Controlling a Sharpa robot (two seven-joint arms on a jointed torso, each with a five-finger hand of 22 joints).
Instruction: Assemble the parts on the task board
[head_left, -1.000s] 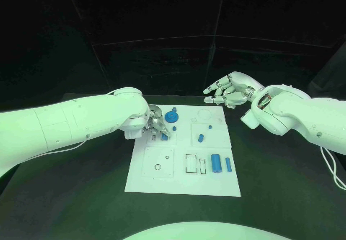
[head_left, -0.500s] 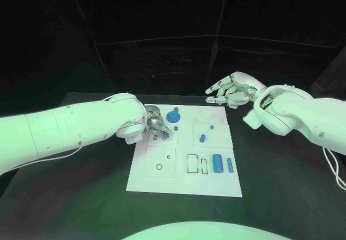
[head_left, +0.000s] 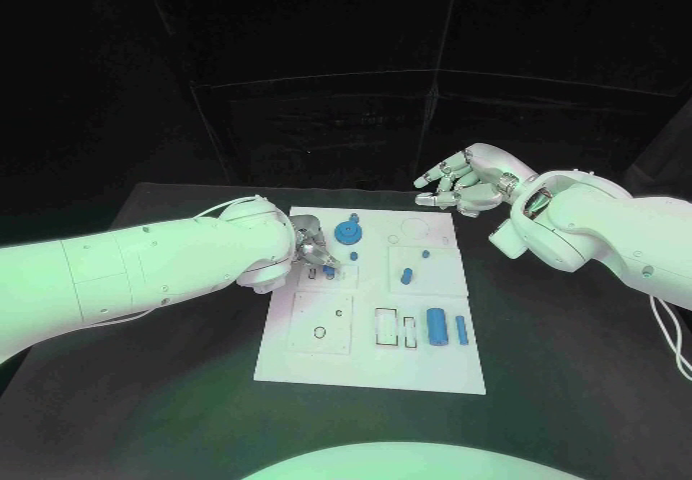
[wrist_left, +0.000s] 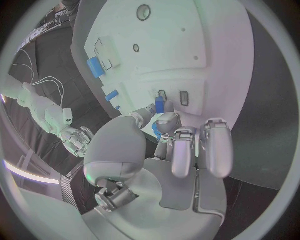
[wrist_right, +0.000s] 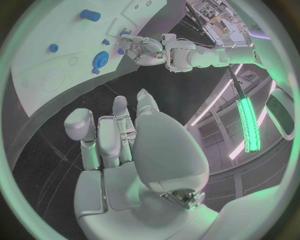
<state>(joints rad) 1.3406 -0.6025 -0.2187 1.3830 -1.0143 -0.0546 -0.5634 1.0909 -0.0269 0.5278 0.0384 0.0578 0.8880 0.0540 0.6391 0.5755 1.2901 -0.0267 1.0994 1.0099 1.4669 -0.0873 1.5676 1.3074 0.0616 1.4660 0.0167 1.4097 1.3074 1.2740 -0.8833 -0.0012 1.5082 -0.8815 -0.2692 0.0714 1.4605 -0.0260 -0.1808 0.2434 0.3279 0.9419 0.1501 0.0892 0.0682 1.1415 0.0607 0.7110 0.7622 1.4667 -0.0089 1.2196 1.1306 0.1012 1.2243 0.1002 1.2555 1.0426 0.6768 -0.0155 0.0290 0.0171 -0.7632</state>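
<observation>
The white task board (head_left: 372, 345) lies in the middle of the black table. My left hand (head_left: 312, 249) hovers over the board's far left corner and pinches a small blue part (wrist_left: 159, 106) between thumb and finger, just above a pair of slots. A round blue gear-like part (head_left: 348, 235) stands right beside that hand. My right hand (head_left: 467, 181) hangs in the air beyond the board's far right corner, fingers apart, holding nothing. In the right wrist view the right hand (wrist_right: 115, 137) faces the task board (wrist_right: 44, 65) from a distance.
A blue cylinder (head_left: 436, 326) and a blue bar (head_left: 462, 329) lie at the board's near right. A small blue oblong (head_left: 408, 274) and a blue peg (head_left: 424, 254) sit at mid-right. A white square recess (head_left: 319, 325) with a small hole takes the near left.
My left arm has swung slightly nearer while its hand stays over the same corner with the blue part. The right hand has hardly moved.
</observation>
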